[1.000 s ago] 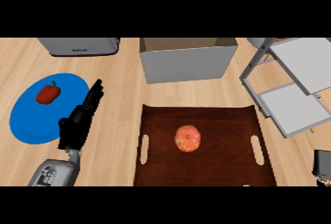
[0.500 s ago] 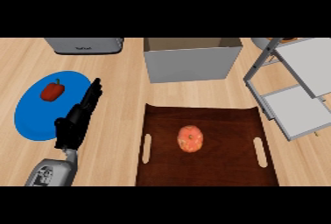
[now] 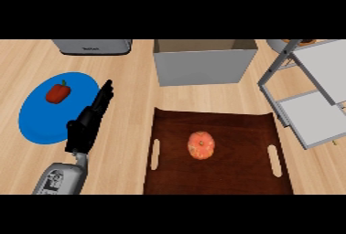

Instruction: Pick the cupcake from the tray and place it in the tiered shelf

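So the cupcake (image 3: 201,145) sits pretty much dead centre on the dark brown tray (image 3: 223,180), nothing touching it. The tray lies flat on the wooden worktop (image 3: 135,105), with a slot handle on each side. The shelf (image 3: 307,98) is off to the right, grey frame with pale tiers, its nearest corner just beside the tray's top right corner.

The left hand (image 3: 89,119) is over the worktop between the tray and a blue plate (image 3: 37,123), fingers straight and stretched out, pointing away from the robot, holding nothing. It overlaps the plate's right edge. A red pepper (image 3: 58,93) sits on that plate, apart from the hand.

Behind the tray there's an open grey box (image 3: 202,68), and a toaster-looking appliance (image 3: 91,46) at the top left.

No right hand anywhere in view.
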{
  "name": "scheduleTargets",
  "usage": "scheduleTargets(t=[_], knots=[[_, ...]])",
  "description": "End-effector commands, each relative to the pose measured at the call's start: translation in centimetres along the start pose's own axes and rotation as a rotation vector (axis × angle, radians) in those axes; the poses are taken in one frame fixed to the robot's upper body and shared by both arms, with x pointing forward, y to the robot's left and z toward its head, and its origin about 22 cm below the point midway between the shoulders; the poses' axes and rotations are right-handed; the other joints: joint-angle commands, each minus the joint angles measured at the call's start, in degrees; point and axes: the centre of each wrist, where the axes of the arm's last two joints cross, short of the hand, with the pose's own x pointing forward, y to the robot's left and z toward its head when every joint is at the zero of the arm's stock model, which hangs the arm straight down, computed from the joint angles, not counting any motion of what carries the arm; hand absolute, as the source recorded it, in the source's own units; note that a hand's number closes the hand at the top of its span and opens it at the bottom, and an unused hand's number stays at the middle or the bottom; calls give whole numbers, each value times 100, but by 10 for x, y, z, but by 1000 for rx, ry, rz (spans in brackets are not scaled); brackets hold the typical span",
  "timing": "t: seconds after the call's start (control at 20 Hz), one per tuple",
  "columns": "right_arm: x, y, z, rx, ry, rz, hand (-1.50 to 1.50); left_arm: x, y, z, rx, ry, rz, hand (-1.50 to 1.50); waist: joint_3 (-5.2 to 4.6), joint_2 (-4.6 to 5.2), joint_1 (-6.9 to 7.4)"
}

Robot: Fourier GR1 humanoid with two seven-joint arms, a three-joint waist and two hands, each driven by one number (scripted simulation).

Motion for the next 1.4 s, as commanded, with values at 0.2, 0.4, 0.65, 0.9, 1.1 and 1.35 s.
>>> scheduleTargets(t=[0.2, 0.4, 0.65, 0.9, 1.1, 1.35], knots=[[1, 15, -36, -55, -62, 110, 150, 1, -11, 4, -4, -6, 2, 0, 0, 14, 75], [-10, 40, -43, -78, -56, 139, 150, -2, -7, -2, -26, 3, 11, 0, 0, 14, 51], [-42, 67, -52, -75, -185, 182, 150, -22, -9, 11, -9, -6, 13, 0, 2, 16, 48], [-58, 97, -77, -118, -81, 96, 150, 8, -6, -3, -14, -3, 1, 0, 3, 23, 91], [-70, 95, -85, -138, -81, -181, 150, -1, 3, -6, -19, -20, 10, 0, 5, 22, 62], [-94, 98, -102, -131, -77, -170, 150, 3, 14, -4, -12, 1, -4, 0, 3, 10, 35]])
